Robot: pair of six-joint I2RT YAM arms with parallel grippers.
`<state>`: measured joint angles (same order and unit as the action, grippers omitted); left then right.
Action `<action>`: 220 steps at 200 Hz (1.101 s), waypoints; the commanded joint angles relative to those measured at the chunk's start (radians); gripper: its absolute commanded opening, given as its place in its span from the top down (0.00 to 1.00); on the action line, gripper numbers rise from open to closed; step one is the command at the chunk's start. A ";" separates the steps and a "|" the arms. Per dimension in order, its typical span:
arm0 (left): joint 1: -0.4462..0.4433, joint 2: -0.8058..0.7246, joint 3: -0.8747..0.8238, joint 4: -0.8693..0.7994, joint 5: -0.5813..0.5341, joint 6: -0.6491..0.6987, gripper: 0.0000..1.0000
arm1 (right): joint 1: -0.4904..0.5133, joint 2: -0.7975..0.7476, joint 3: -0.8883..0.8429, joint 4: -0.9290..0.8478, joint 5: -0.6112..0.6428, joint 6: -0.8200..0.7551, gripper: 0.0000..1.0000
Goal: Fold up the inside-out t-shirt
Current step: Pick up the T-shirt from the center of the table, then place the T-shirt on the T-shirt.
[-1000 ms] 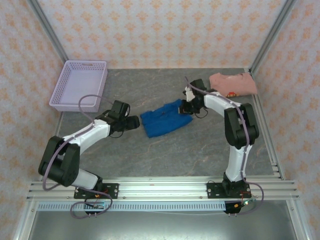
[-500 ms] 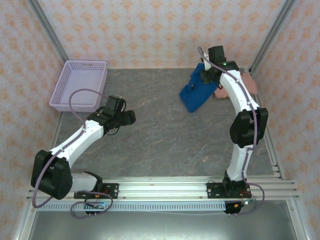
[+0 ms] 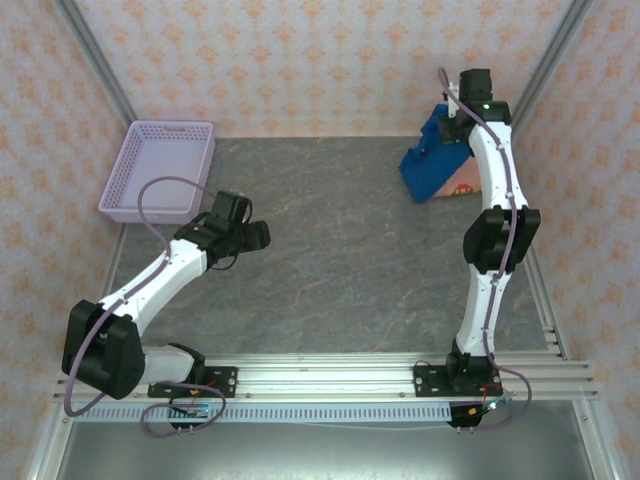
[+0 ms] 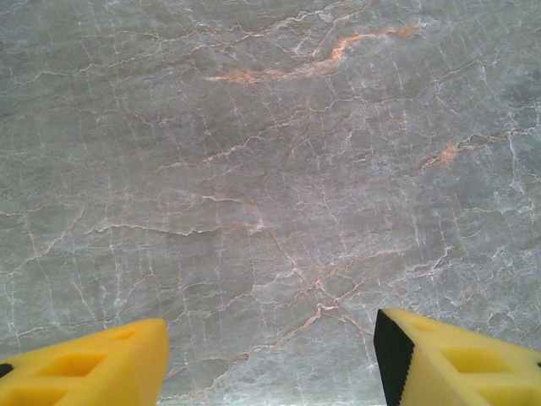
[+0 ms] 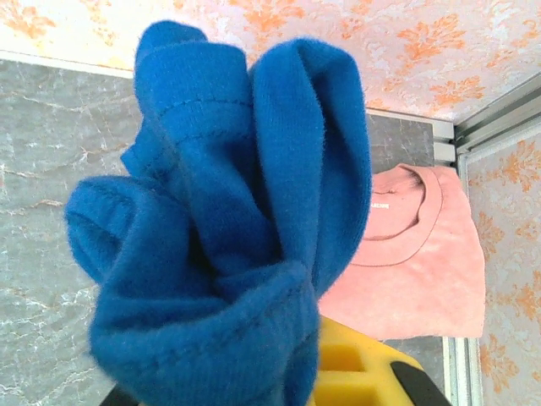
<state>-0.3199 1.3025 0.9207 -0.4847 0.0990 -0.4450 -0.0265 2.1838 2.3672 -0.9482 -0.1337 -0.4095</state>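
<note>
Since a second before, my right hand point(image 3: 452, 112) had carried the inside-out t-shirt point(image 3: 432, 165) from the middle of the desk point(image 3: 330, 260) up to the far right corner. My left hand point(image 3: 262, 236) had stayed almost where it was, left of the middle.

From the top camera, the royal-blue shirt hung in a bunched wad from my raised right hand, which was clamped together on its upper end. Its lower end dangled over the pink shirt point(image 3: 466, 184) lying in that corner; whether the two touched I could not tell. A small red-and-yellow mark showed on the pink cloth, too small to read. The lavender basket point(image 3: 170, 127) sat well apart at the far left.

From my left wrist, my left hand point(image 4: 270, 355) hovered over bare grey marbled desk point(image 4: 270, 169), its yellow fingers point(image 4: 93, 368) spread apart with nothing between them.

From my right wrist, the blue shirt point(image 5: 228, 220) was gathered in thick rolled folds close to the lens, with stitched hems along their edges. One yellow finger point(image 5: 351, 372) showed beneath the cloth. Behind it the pink shirt point(image 5: 414, 262) lay flat, collar toward the back wall. A small neck label point(image 5: 382, 204) carried writing that I could not make out.
</note>
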 commanded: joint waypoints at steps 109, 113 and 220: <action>0.004 0.070 0.042 -0.026 -0.018 0.024 0.33 | -0.162 0.107 0.133 -0.040 -0.142 0.072 1.00; 0.004 0.073 0.045 -0.028 -0.017 0.024 0.33 | -0.162 0.115 0.135 -0.040 -0.127 0.064 1.00; 0.001 0.131 0.079 -0.042 -0.014 0.029 0.33 | -0.178 0.263 0.165 0.077 0.147 -0.019 1.00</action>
<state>-0.3199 1.4189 0.9730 -0.4938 0.0963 -0.4358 -0.1936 2.4332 2.4878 -0.9173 -0.0563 -0.3954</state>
